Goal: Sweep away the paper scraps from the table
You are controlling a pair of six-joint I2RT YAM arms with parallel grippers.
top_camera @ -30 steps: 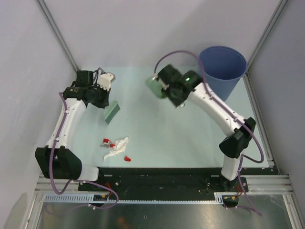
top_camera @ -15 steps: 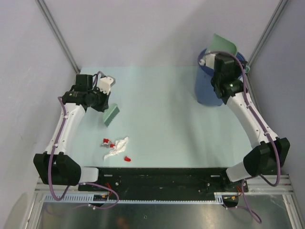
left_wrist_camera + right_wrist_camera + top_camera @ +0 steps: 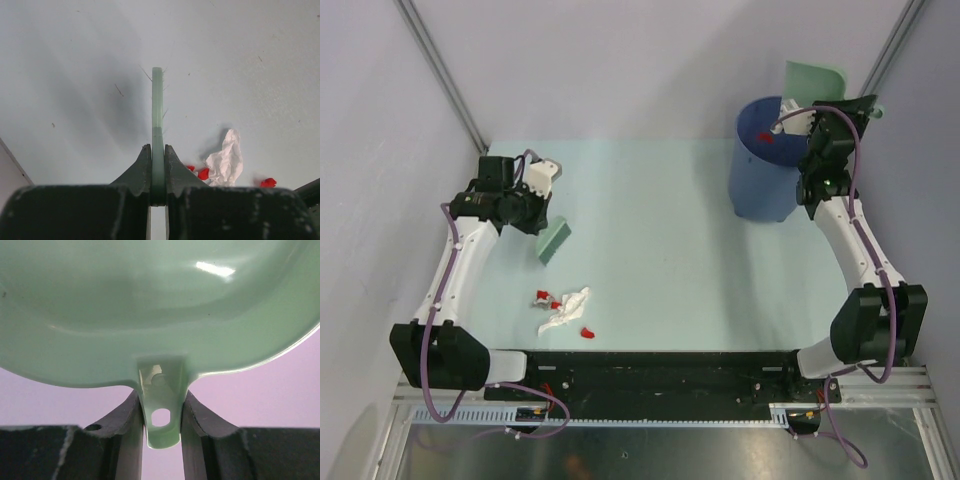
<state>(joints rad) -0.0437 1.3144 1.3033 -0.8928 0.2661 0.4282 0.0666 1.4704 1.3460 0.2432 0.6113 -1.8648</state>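
Observation:
On the table (image 3: 660, 240), near its front left, lie the paper scraps: a white crumple (image 3: 567, 308) (image 3: 226, 160) with tiny red pieces (image 3: 542, 296) (image 3: 202, 173) beside it and another red bit (image 3: 587, 332) (image 3: 268, 182). My left gripper (image 3: 532, 205) (image 3: 157, 156) is shut on the pale green brush (image 3: 554, 240) (image 3: 157, 112), which stands a little behind the scraps. My right gripper (image 3: 820, 125) (image 3: 161, 412) is shut on the handle of the pale green dustpan (image 3: 813, 82) (image 3: 160, 305), tipped up over the blue bin (image 3: 760, 175). Red scraps (image 3: 766, 137) show inside the bin.
The blue bin stands at the table's back right corner. A black and metal rail (image 3: 660, 365) runs along the near edge. Grey walls with metal posts close in the back and sides.
My right arm has swung the dustpan from the table's middle back to above the bin and tipped it up. The left arm, brush and scraps have stayed put.

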